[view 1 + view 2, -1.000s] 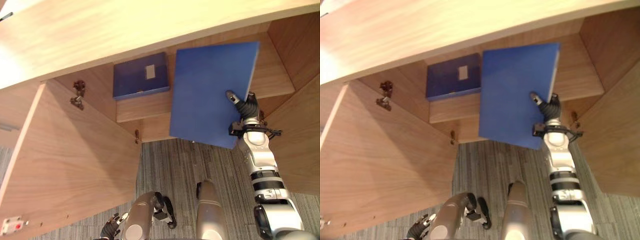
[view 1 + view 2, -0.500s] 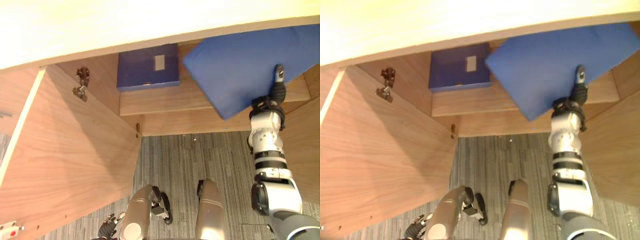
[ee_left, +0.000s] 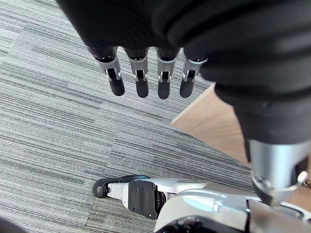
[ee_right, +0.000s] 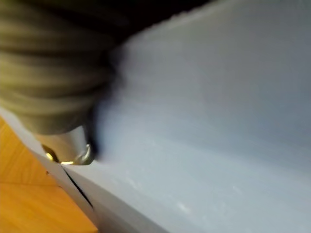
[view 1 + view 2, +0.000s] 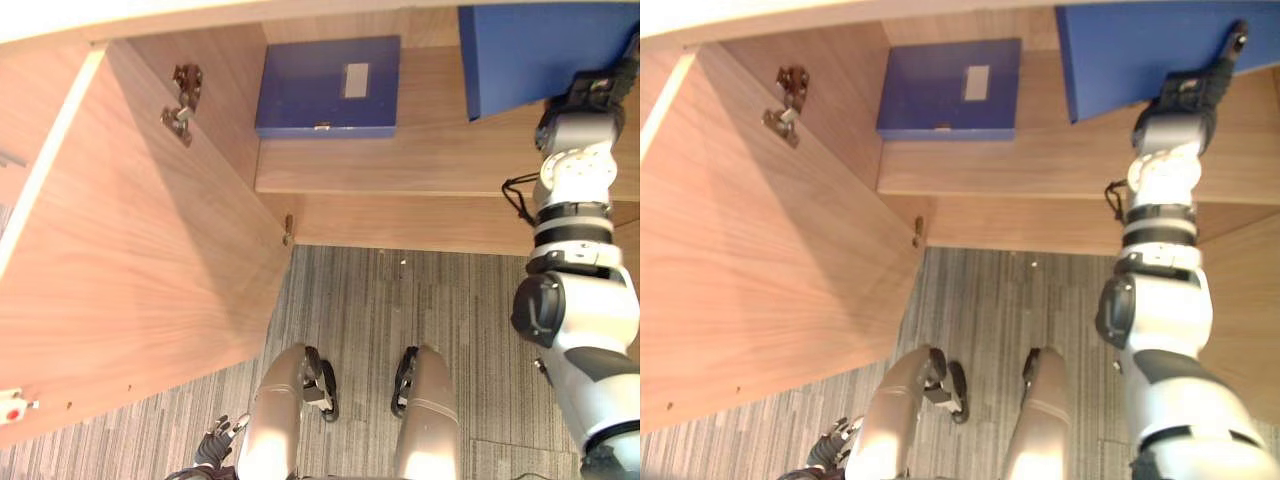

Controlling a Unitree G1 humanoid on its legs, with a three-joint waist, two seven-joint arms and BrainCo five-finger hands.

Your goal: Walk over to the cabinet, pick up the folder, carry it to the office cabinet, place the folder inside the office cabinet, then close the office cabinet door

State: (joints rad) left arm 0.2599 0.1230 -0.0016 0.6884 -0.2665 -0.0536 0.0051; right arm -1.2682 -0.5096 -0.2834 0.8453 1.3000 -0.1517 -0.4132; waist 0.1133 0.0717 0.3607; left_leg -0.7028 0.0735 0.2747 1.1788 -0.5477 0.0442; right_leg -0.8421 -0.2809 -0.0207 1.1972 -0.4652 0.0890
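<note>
The right hand [image 5: 1198,86] grips the folder [image 5: 1130,50] at its lower edge: the thumb lies across the blue face, and the other fingers are hidden behind it. One second ago the folder hung tilted in front of the shelf edge, its lower corner over the carpet. It now sits further in, over the right part of the shelf [image 5: 400,165] of the office cabinet, with the arm stretched further forward. The view itself has also shifted. A second blue file [image 5: 328,85] lies flat on the shelf to the left, apart from the folder. The cabinet door [image 5: 130,250] stands open. The left hand [image 3: 146,77] hangs over the carpet [image 3: 48,121], fingers straight, holding nothing.
</note>
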